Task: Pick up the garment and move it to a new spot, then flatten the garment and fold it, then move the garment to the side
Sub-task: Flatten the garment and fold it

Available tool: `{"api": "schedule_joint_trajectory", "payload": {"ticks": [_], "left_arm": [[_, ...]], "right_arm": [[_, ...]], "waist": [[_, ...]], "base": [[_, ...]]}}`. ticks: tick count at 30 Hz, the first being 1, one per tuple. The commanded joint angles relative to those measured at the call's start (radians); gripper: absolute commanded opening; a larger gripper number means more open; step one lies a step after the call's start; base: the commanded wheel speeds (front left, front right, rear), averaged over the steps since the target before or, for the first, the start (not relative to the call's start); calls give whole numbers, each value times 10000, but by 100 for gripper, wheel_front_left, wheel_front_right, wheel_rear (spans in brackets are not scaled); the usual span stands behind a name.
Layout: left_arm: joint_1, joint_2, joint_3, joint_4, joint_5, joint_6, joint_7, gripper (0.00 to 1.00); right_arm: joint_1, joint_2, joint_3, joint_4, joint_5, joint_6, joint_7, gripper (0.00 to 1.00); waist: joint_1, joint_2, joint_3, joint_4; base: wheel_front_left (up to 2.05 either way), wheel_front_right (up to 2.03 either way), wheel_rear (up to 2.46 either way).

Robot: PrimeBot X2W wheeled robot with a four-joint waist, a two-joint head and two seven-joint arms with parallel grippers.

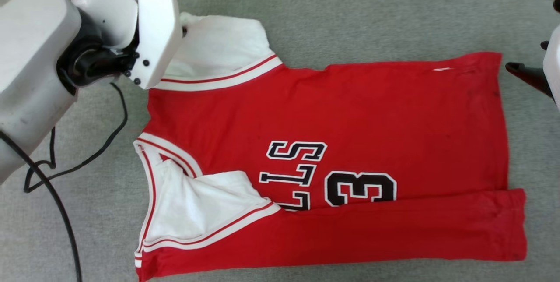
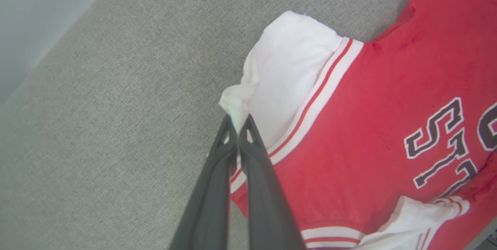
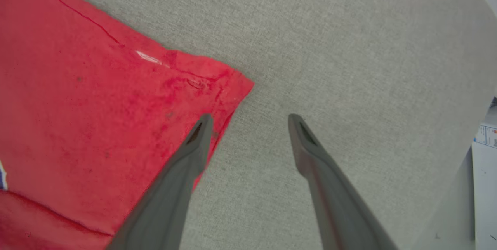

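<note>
Red garment [image 1: 372,111], long axis left to right; left gripper [image 2: 237,125] pinches armhole edge, right gripper [image 3: 250,120] gapes at hem corner [image 3: 237,83].

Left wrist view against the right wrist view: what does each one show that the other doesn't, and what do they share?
Left wrist view: the left gripper shut on the white edge of the armhole, plus the striped trim and black lettering. Right wrist view: the right gripper open at a plain red corner of the garment. Shared: the garment's red cloth and the grey surface that it lies on.
</note>
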Motion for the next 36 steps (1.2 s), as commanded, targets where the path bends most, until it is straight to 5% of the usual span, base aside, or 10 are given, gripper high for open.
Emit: {"api": "schedule_joint_trajectory", "payload": {"ticks": [1,12,14,26,36], "left_arm": [[-133,-61,-56,-118,-79,-3,-156,0],[-561,11,-520,-631,-152,-3,-803,0],[-537,101,-630,-582,-177,-4,-892,0],[336,625,-1010,-762,-670,-4,-1996,0],[2150,1843,-1275,-2150,-848,154,-2497,0]], "right_arm": [[-258,282,-26,514,153,-7,153,100],[550,1366,490,2543,556,-4,-105,100],[560,1360,711,2515,537,-3,-320,0],[686,514,904,1876,1285,-6,-2612,0],[2280,-267,1389,1093,1734,-6,-4124,0]], "waist": [[0,0,253,240],[0,0,844,689],[0,0,764,643],[0,0,-1019,405],[0,0,-2252,370]], "base": [[0,0,0],[0,0,0],[0,0,0],[0,0,0],[0,0,0]]}}
